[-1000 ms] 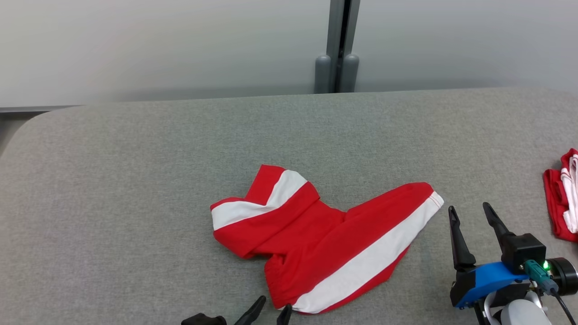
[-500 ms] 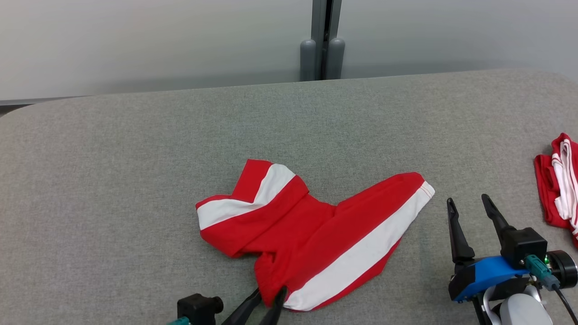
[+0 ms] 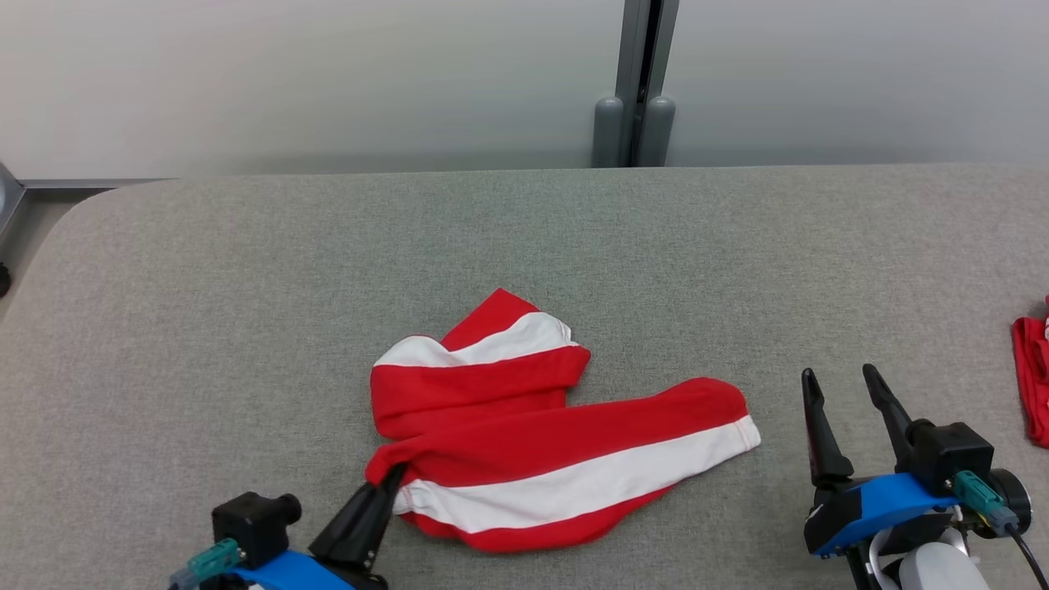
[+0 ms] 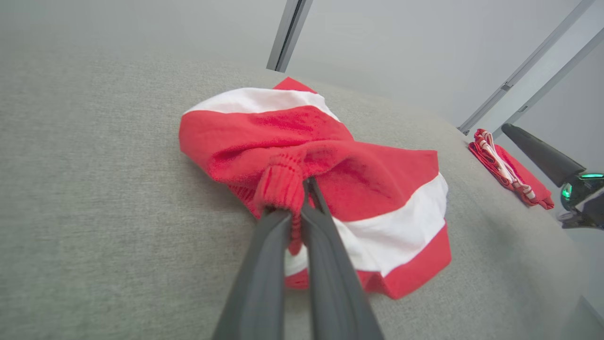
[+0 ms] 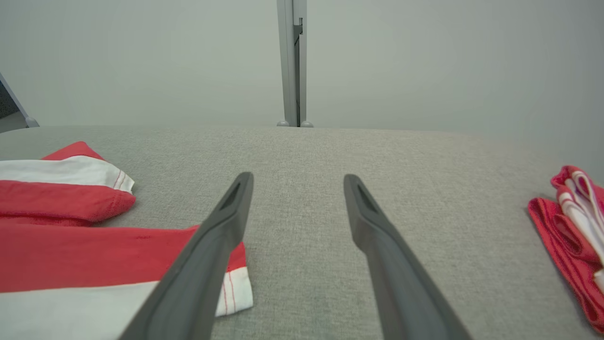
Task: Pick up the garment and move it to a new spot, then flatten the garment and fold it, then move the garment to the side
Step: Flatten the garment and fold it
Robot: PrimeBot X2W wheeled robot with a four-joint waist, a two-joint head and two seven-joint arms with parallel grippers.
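Note:
The garment [image 3: 533, 447] is a pair of red shorts with white side stripes, lying crumpled in the middle of the grey padded table [image 3: 246, 311]. My left gripper [image 3: 392, 475] is shut on the garment's ribbed waistband at its near-left corner; the left wrist view shows the bunched red band [image 4: 283, 184] pinched between the two dark fingers [image 4: 264, 264]. My right gripper [image 3: 840, 381] stands open to the right of the garment, just off its hem, with nothing between its fingers [image 5: 222, 226]. One leg of the garment [image 5: 71, 189] lies to the left of those fingers.
A second red and white garment [image 3: 1033, 377] lies bunched at the table's right edge, also in the right wrist view [image 5: 575, 222]. A grey post [image 3: 635, 106] stands behind the table against the pale wall. The table's rounded far-left corner [image 3: 74, 213] is far off.
The left gripper closed on the garment's near-left corner and dragged it leftward, so the garment has bunched and turned. The right gripper stayed open. The head camera has shifted.

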